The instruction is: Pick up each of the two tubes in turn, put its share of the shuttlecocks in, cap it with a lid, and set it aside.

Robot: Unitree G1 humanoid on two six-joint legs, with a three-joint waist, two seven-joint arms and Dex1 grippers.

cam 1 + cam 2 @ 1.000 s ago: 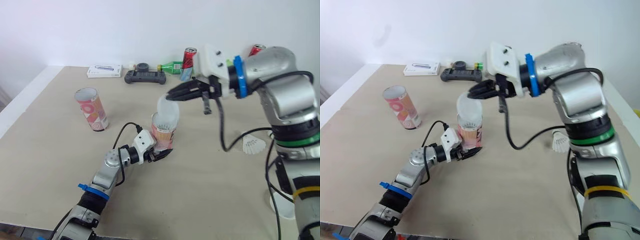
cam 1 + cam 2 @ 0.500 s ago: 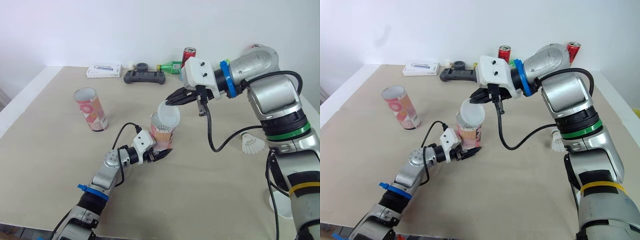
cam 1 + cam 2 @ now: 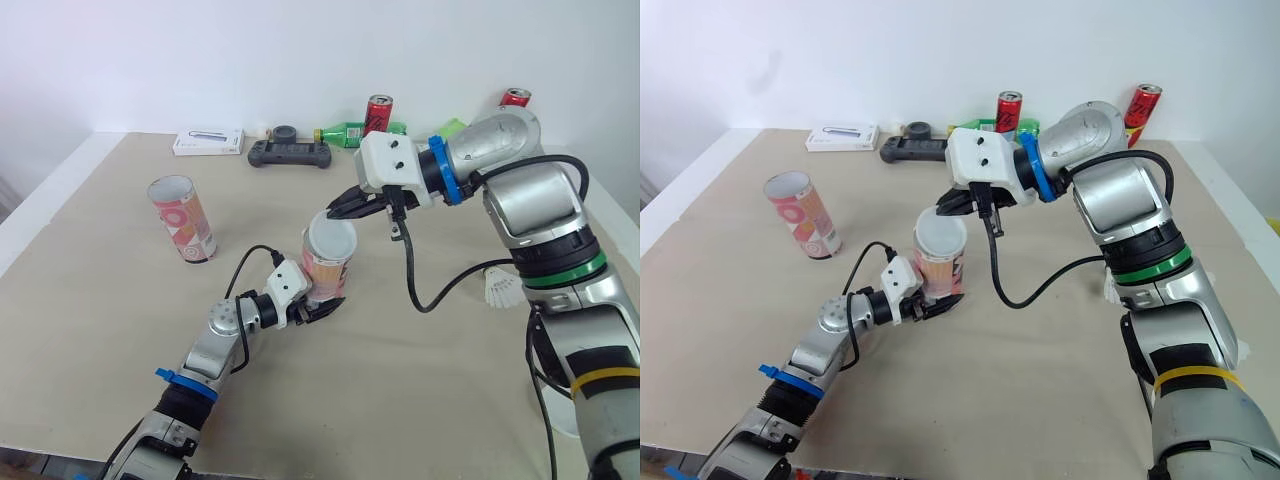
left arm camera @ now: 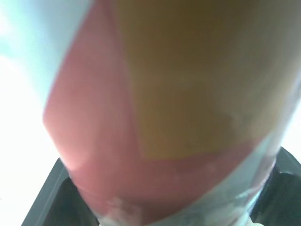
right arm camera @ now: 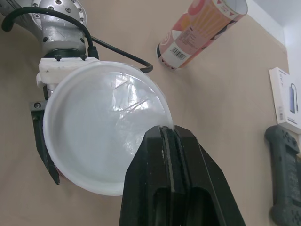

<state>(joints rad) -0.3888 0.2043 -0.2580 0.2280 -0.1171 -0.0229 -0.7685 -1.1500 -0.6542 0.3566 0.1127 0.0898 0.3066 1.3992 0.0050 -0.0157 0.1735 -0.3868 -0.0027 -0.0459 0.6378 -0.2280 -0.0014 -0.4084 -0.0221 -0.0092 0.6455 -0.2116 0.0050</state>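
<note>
Both closed: your left gripper point(image 3: 322, 302) clasped the pink patterned cardboard tube point(image 3: 325, 272); your right gripper point(image 3: 338, 206) pinched a translucent white plastic lid point(image 3: 331, 238) at its mouth.

A broad beige table point(image 3: 80, 300) with a white left edge stands against a plain white wall point(image 3: 200, 60) beyond.

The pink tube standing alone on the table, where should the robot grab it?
Around the middle of the lone tube, coming in level from the side. It stands on end with its open mouth up, so its round wall is easy to pinch there, and a side hold should leave the mouth free for filling.
</note>
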